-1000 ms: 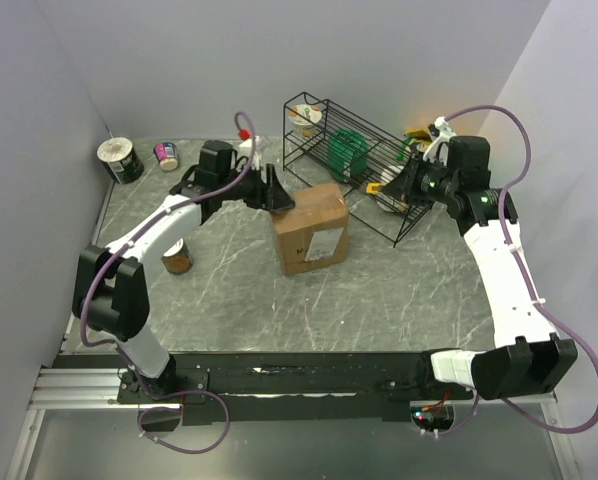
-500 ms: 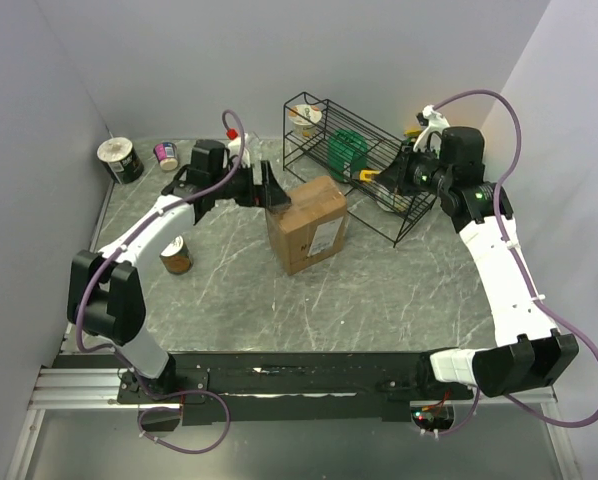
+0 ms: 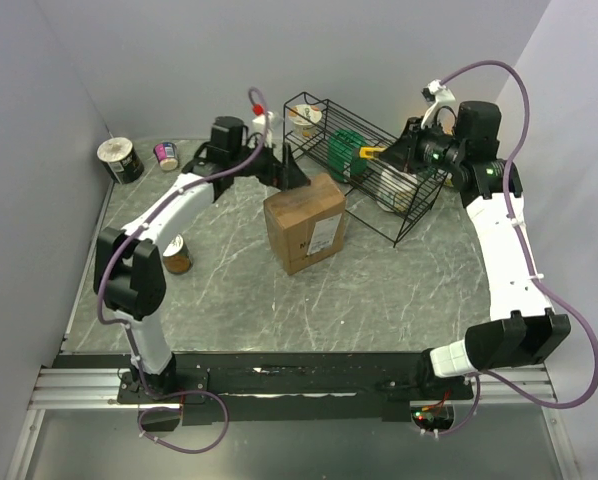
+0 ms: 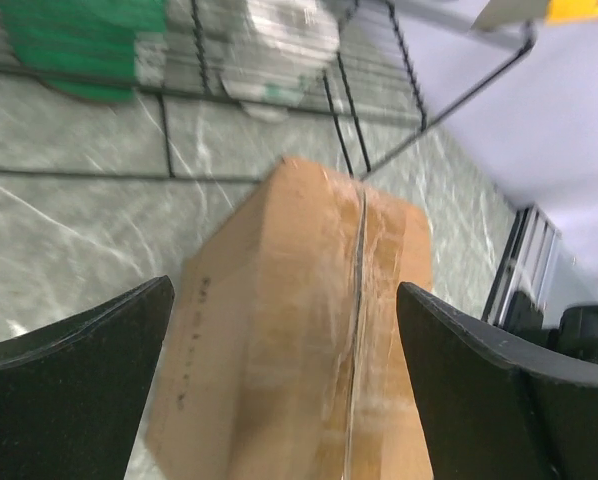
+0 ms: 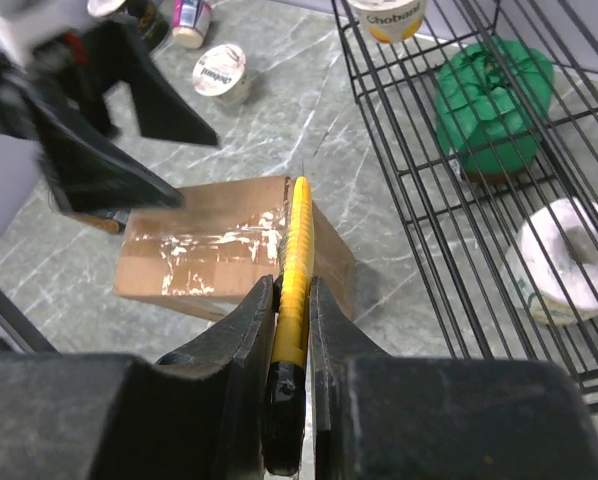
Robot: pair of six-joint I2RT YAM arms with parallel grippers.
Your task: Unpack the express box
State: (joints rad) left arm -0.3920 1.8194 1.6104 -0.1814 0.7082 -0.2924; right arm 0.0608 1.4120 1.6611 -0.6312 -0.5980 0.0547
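The express box (image 3: 306, 222), a brown carton with clear tape along its top seam and a white label on its near side, stands mid-table. My left gripper (image 3: 289, 170) hovers open at the box's far top edge. In the left wrist view the box (image 4: 299, 330) lies below and between the wide-spread fingers (image 4: 79, 390), apart from both. My right gripper (image 3: 401, 157) hangs over the wire rack, shut on a yellow utility knife (image 3: 371, 153). In the right wrist view the knife (image 5: 297, 240) juts forward from the gripper (image 5: 289, 290), pointing toward the box (image 5: 219, 250).
A black wire rack (image 3: 409, 215) stands behind and right of the box, holding a green object (image 3: 347, 150), a yogurt cup (image 3: 304, 118) and a white roll (image 5: 569, 255). A can (image 3: 177, 258) stands left of the box; a tin (image 3: 119, 158) and small cup (image 3: 166, 155) sit at back left.
My left gripper opened wide and swung right to the box's far edge. The right gripper rose and drew back over the rack with the knife. The box turned slightly.
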